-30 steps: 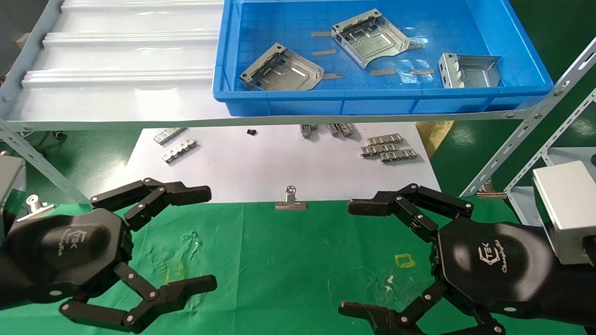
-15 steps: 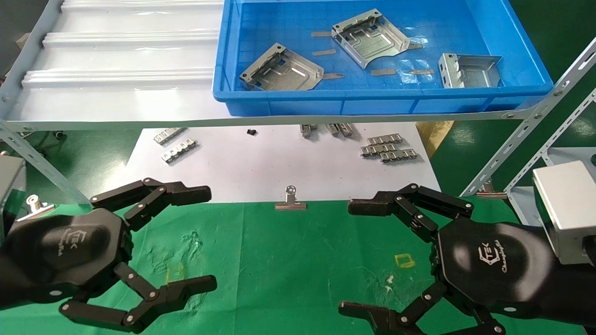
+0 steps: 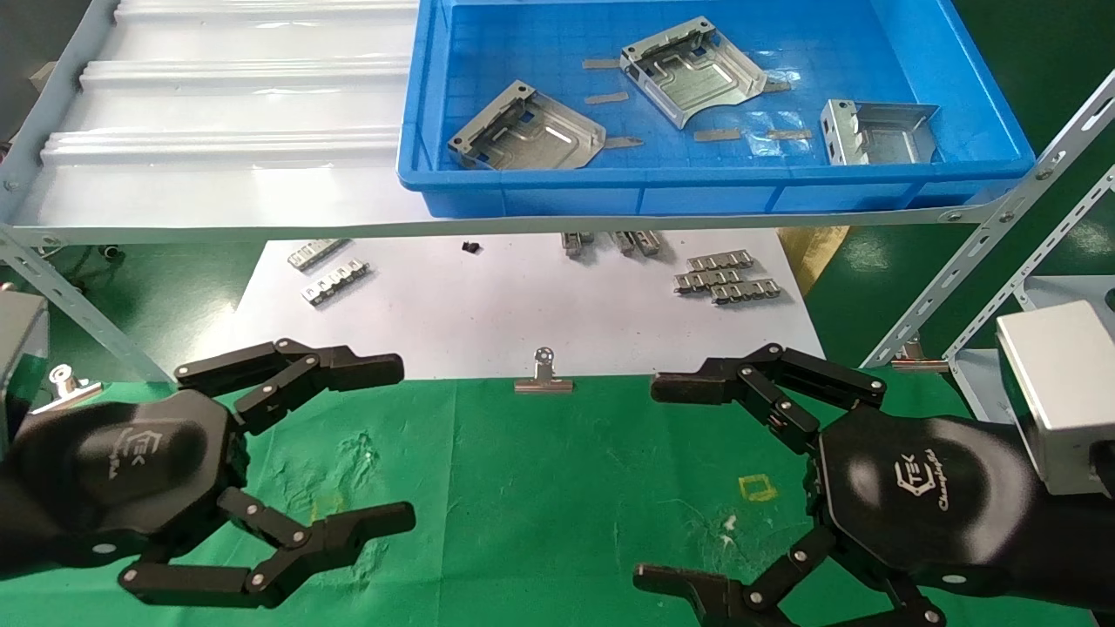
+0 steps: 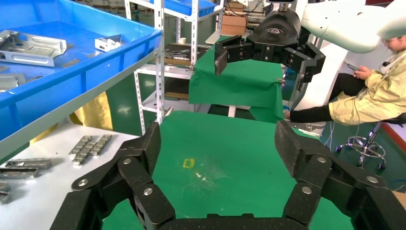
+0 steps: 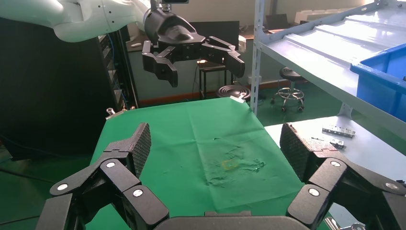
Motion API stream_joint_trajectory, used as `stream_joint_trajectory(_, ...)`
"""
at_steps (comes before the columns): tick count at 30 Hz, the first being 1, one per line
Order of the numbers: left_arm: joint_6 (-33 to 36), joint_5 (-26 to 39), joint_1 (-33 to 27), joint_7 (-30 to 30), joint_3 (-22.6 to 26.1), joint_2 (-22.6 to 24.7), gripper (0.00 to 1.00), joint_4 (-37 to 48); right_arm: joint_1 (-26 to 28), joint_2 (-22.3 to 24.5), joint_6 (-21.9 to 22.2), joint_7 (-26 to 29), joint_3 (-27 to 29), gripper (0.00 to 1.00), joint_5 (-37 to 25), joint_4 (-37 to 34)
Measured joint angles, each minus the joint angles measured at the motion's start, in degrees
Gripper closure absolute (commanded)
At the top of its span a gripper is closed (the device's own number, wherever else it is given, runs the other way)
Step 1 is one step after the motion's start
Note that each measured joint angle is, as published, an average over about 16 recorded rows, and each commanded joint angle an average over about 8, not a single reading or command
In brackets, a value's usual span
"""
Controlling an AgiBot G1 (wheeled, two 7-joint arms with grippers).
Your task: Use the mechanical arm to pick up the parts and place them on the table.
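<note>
1. Your left gripper (image 3: pixel 335 453) has its fingers (image 3: pixel 366 370) spread wide with nothing between them. It hovers over the green counter (image 3: pixel 540 488), on the near side of the white paper sheet (image 3: pixel 488 305).
2. Your right gripper (image 3: pixel 666 483) is the same: fingers (image 3: pixel 688 387) splayed apart, empty, also over the counter and just near of the paper sheet. The left wrist view shows it across the cloth (image 4: pixel 265 50), fingers apart, holding nothing.
3. The parts are all in the blue bin (image 3: pixel 976 96) on the white ribbed shelf (image 3: pixel 226 113), beyond the paper sheet. One bracket (image 3: pixel 527 131) lies toward the bin's left front, a second bracket (image 3: pixel 692 70) mid-bin further back, and a third bracket (image 3: pixel 880 131) by the bin's right front corner.
4. Thin flat slips (image 3: pixel 716 135) lie loose on the bin floor among the brackets; these are not the parts.
5. The paper sheet carries only small ridged strips (image 3: pixel 727 279), a small black piece and a binder clip (image 3: pixel 544 374) at its near edge. No bracket is on it.
6. No bracket is on the green cloth. A small yellow square outline (image 3: pixel 756 488) near the right gripper is bare.
7. Progress, judged from this: nothing delivered, nothing in hand. You have three brackets left to lift out of the bin and set down on the counter; neither gripper is near the bin yet.
</note>
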Motion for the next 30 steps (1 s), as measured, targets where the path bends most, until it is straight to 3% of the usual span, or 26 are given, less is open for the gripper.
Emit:
stream_joint_trajectory(20,0.0,0.0,0.0,0.0,0.0,0.0,1.00,0.0,0.4,-0.2,0.2,0.0,-0.2,0.00,-0.5,0.1)
stream_joint_trajectory(25,0.0,0.0,0.0,0.0,0.0,0.0,1.00,0.0,4.0,-1.6,1.8,1.0,-1.1,0.00,-3.2,-0.3)
stream_joint_trajectory(30,0.0,0.0,0.0,0.0,0.0,0.0,1.00,0.0,11.8,-5.1,5.2,3.2,-3.1,0.00,-8.8,-3.7)
